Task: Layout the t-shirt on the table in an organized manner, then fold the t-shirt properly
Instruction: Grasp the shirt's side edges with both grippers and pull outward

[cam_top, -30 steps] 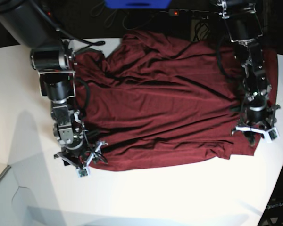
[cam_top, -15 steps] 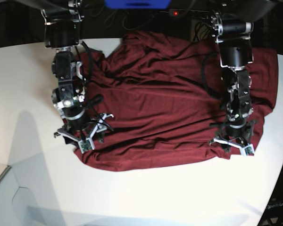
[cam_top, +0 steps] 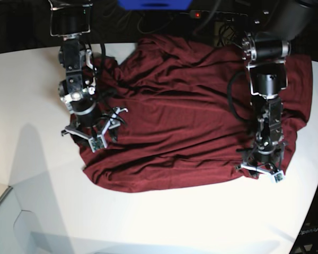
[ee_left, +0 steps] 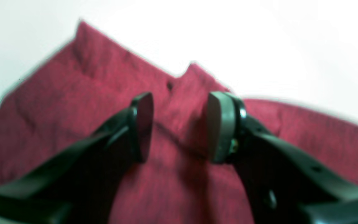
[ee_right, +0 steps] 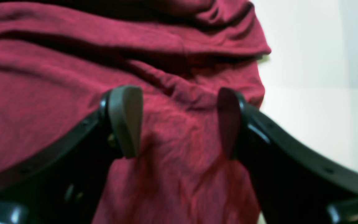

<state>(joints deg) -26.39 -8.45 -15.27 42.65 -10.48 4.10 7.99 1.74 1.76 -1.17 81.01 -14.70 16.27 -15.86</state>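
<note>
While the t-shirt (cam_top: 185, 111) lies spread and wrinkled across the far half of the table (cam_top: 37, 174), both tools hang over its near portion. Its hem runs along the side nearest the camera in the base view, curving and uneven, and the far part of the cloth reaches the table's back edge.

Over the t-shirt's edge on that view's left, the right tool (cam_top: 93, 135) has its jaws spread wide; the right wrist view shows its pads (ee_right: 126, 119) well apart above rumpled cloth, with nothing between them and bare table just beyond the fabric's border.

Over the t-shirt's corner on the base view's right, the left tool (cam_top: 259, 170) also stands apart at the jaws, somewhat less widely. Its fingertips (ee_left: 219, 127) frame a raised fold of the t-shirt, near a notched edge of the cloth with white table past it. Whether the pads touch the fabric cannot be told, since that view is blurred.
</note>
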